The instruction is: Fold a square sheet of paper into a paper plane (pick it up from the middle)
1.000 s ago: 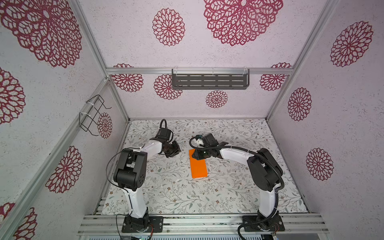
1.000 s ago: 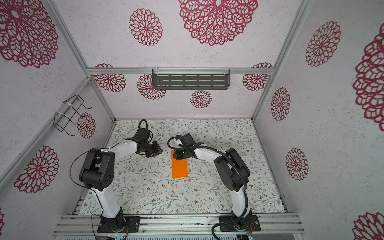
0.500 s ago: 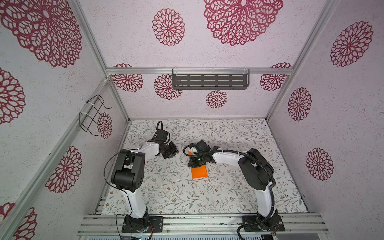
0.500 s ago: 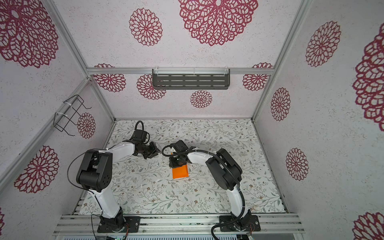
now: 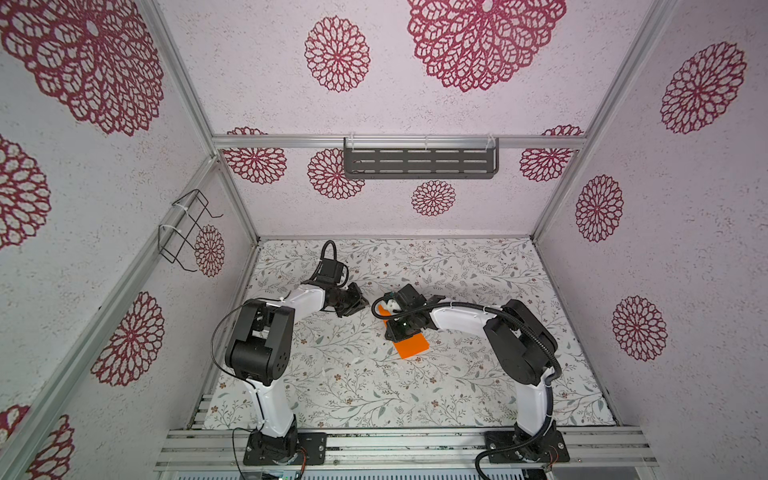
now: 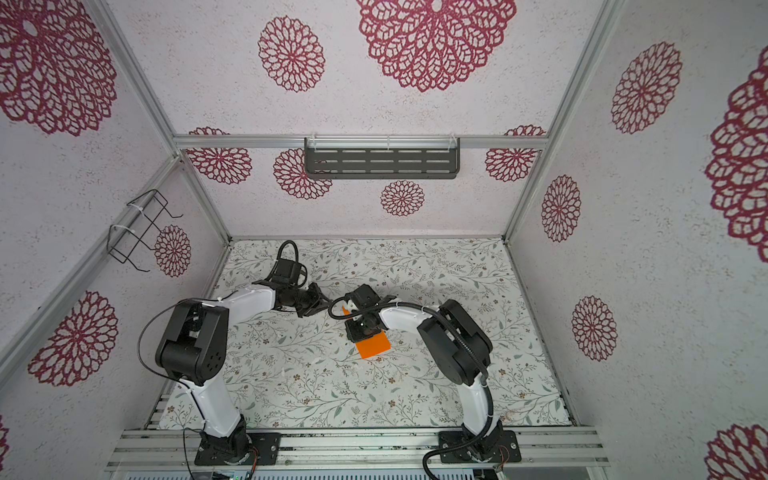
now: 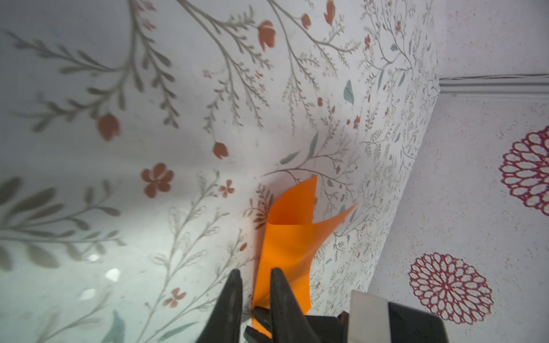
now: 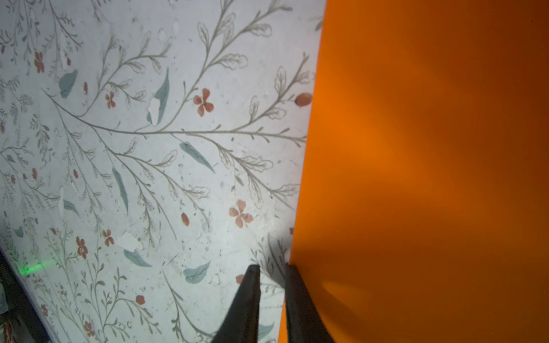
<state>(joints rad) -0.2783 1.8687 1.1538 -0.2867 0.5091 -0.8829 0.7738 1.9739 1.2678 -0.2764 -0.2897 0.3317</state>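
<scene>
Black fingers (image 7: 234, 297) of the left claw (image 5: 364, 305) are standing a narrow gap apart and are gripping nothing; in both top views this claw (image 6: 325, 305) is pointing rightward across the floral worktop (image 5: 353, 386), near the paper (image 5: 411, 345) but apart from it. Through that gap, in the left wrist view, the orange paper (image 7: 285, 246) is showing beyond the tips, two of its corners fanning apart and standing up off the worktop. Further right, near the worktop's middle, the paper (image 6: 374, 347) is lying partly under the right claw (image 5: 395, 336), which is reaching in from the right and pointing steeply down by the middle of the paper's left edge; the near end and a strip of the far end are showing clear of it. In the right wrist view the right claw (image 8: 272, 266) is likewise parted only slightly, bare worktop showing between its tips, while the paper (image 8: 430, 178) is filling one side, its edge running right beside one finger and not being clamped.
</scene>
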